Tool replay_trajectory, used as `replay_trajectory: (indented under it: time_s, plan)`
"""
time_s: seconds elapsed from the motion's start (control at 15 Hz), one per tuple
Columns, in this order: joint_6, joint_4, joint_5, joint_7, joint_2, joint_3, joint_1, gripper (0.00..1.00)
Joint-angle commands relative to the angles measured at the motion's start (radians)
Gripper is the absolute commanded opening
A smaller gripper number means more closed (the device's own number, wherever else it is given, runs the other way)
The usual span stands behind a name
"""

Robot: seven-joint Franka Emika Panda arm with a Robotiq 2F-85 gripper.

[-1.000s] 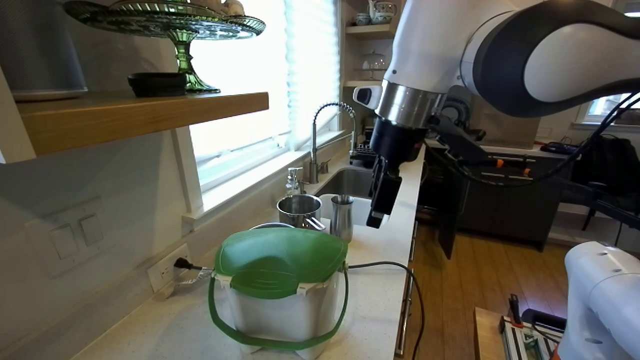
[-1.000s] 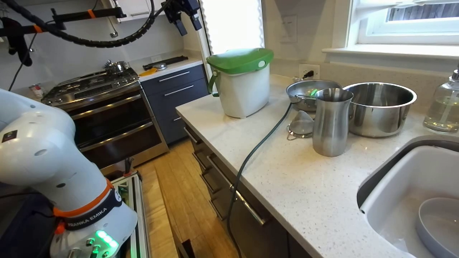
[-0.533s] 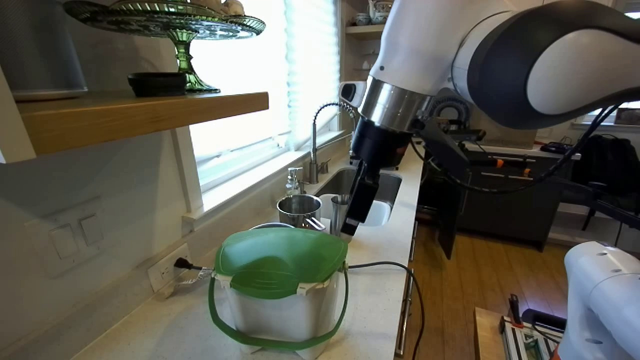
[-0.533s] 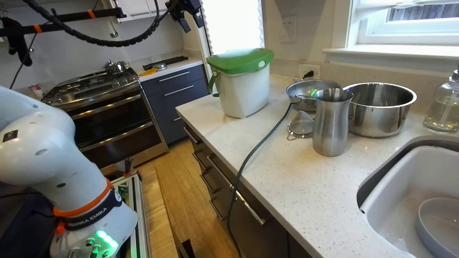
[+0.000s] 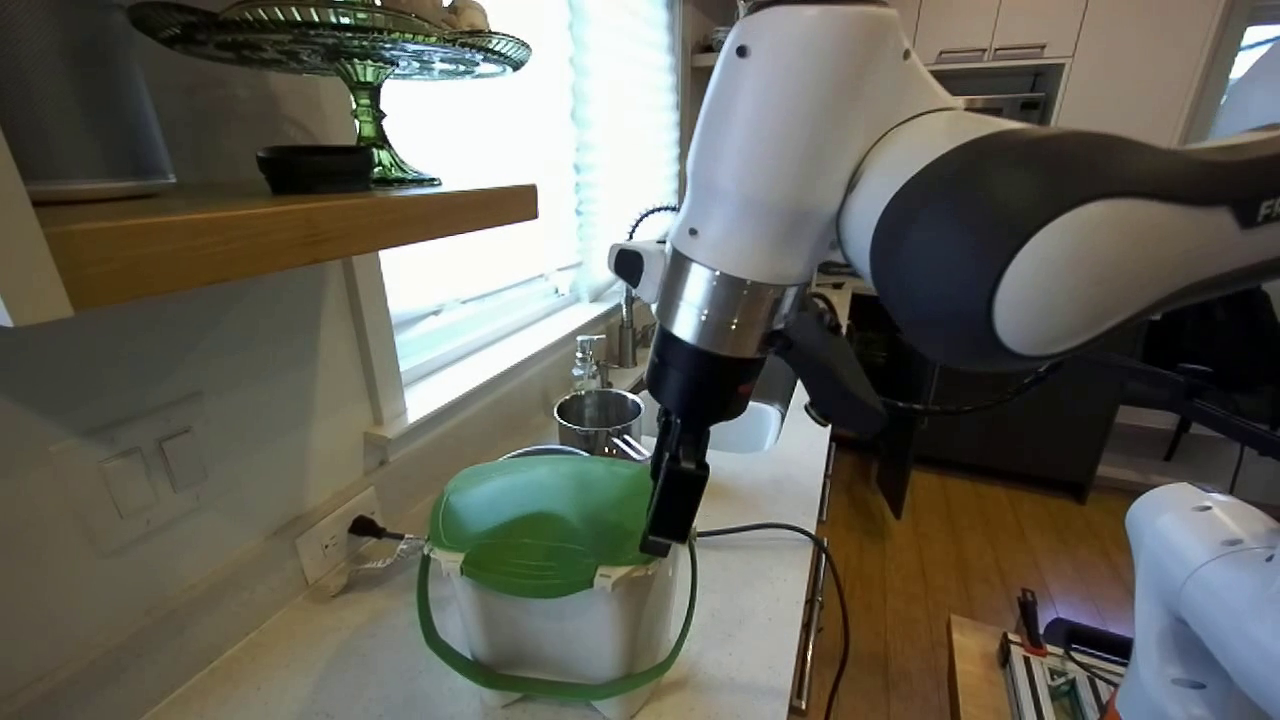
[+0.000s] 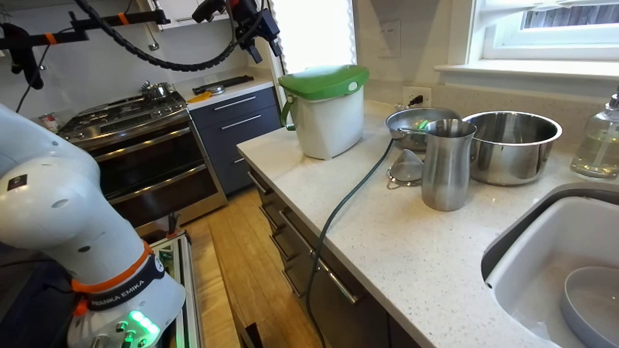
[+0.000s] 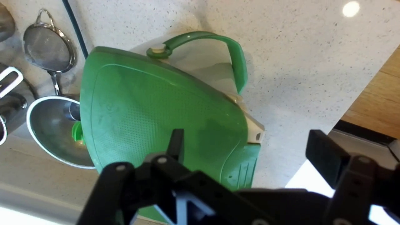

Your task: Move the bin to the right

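Note:
The bin [image 5: 565, 620] stands upright on the counter, with a whitish body, a green domed lid and a green loop handle hanging down one side. It also shows in an exterior view [image 6: 331, 123] and in the wrist view [image 7: 150, 109], where the lid fills the middle. My gripper [image 5: 662, 540] points down and overlaps the lid's right edge. In an exterior view the gripper [image 6: 266, 54] appears above and left of the lid. In the wrist view the gripper [image 7: 247, 136] is wide open and empty, one finger over the lid, the other beyond its edge over the counter.
A metal cup [image 6: 446, 169], a pot [image 6: 512, 154], a metal bowl [image 6: 416, 137] and a strainer [image 6: 406, 169] stand near the bin. A dark cord [image 6: 355, 191] crosses the counter and hangs over its edge. A sink [image 6: 503, 246] lies beyond. A shelf [image 5: 300, 235] holds a green cake stand [image 5: 368, 120].
My gripper has moved down and left to the lid in an exterior view, and slightly right and down in an exterior view from the sink side. The bin has not moved.

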State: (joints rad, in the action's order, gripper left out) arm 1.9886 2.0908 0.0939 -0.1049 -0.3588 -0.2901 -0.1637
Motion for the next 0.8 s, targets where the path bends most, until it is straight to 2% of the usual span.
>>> replay_trajectory:
  time_s: [0.0, 0.73]
  plan:
    - [0.049, -0.004, 0.098, 0.031, 0.057, -0.011, -0.011, 1.00]
    - [0.126, 0.012, 0.298, 0.009, 0.137, -0.035, -0.037, 1.00]
